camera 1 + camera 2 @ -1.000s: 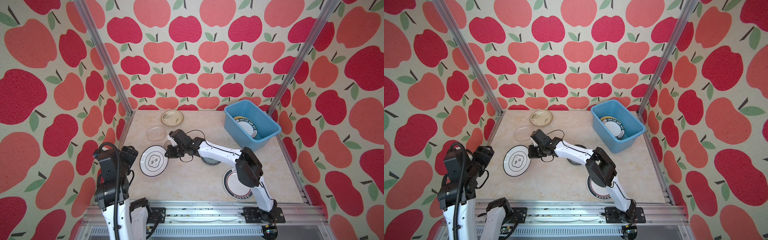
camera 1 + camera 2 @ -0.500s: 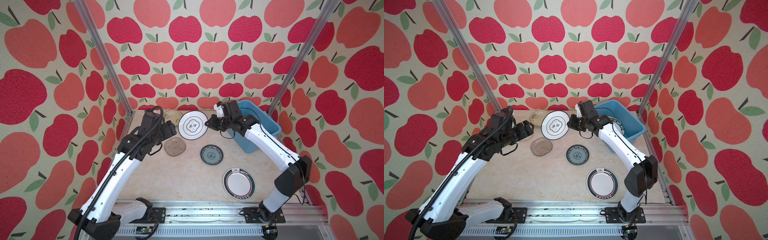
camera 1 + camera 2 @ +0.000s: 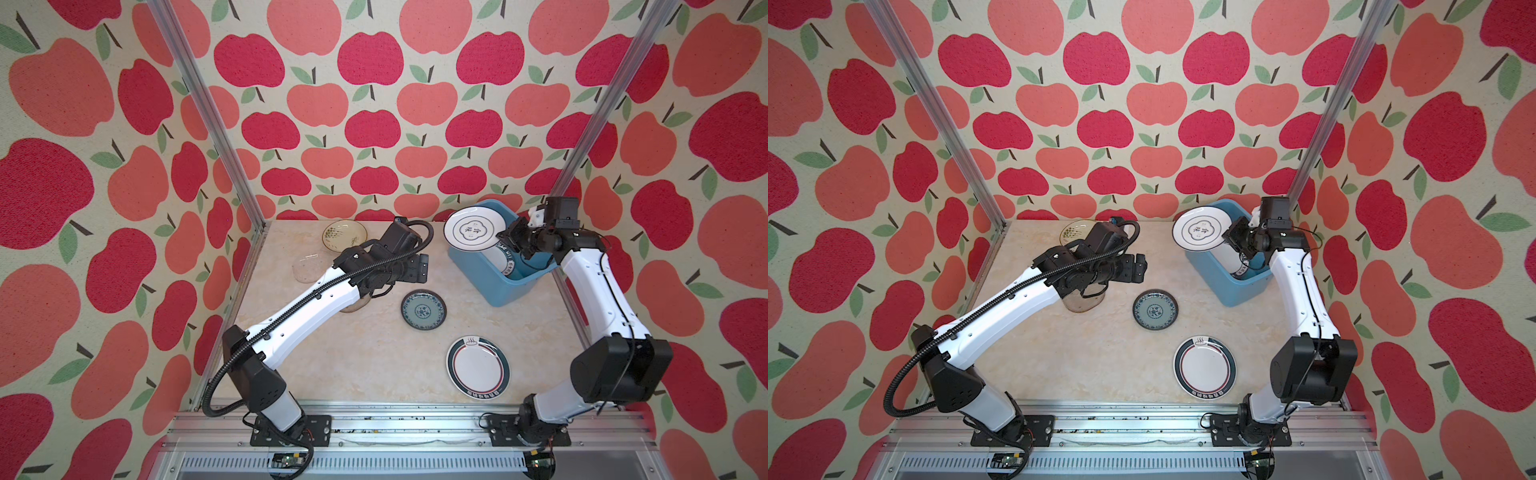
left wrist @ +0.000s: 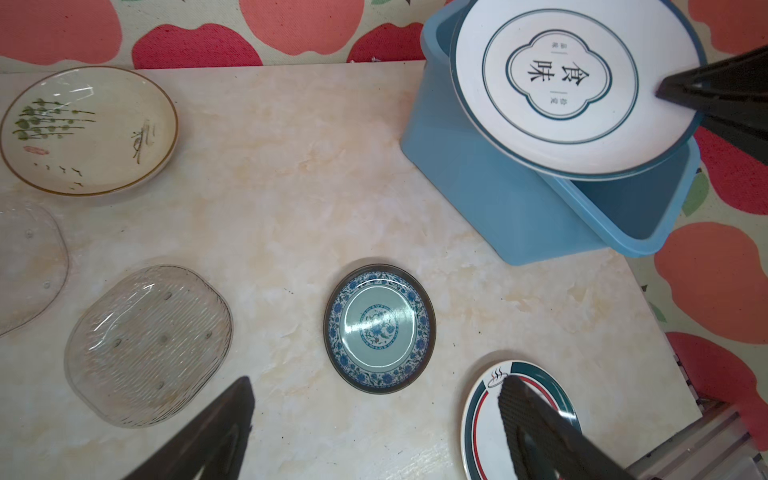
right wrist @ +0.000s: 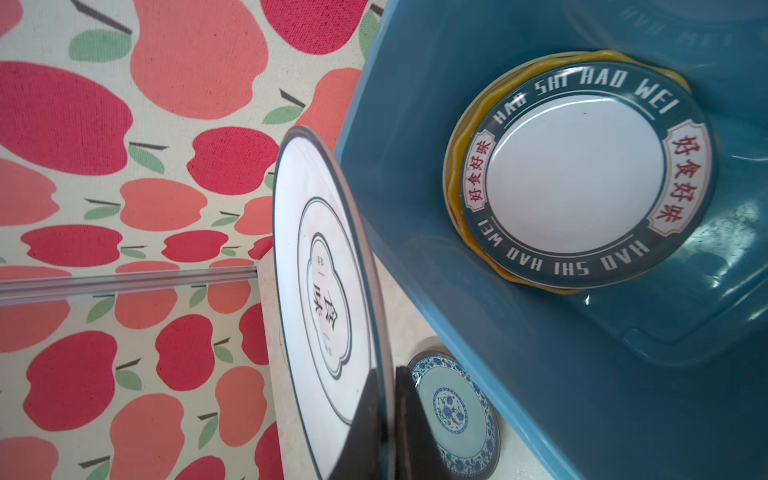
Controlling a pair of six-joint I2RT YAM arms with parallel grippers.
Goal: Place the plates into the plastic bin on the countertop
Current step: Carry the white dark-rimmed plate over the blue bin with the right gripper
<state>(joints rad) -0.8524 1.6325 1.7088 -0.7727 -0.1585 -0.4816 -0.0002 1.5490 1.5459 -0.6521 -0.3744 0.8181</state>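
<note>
The right hand (image 3: 505, 240) is clamped on the right edge of a white plate (image 3: 471, 228), which hangs over the left rim of the bin (image 3: 496, 286) at the far right of the bench (image 3: 374, 365). Much of the disc lies left of the opening. The bin's floor, where a dark-rimmed plate (image 5: 582, 174) already rests on a yellow plate (image 5: 453, 187), is to the right of and below the held one. I judge the carry must go right before the release, or the disc may catch the rim. The left hand (image 3: 422, 266) hovers over mid-bench, fingers apart and empty. It is nearer than the right to the glass plates (image 4: 147, 345) and the blue plate (image 3: 423, 310), which are probably its next picks.
</note>
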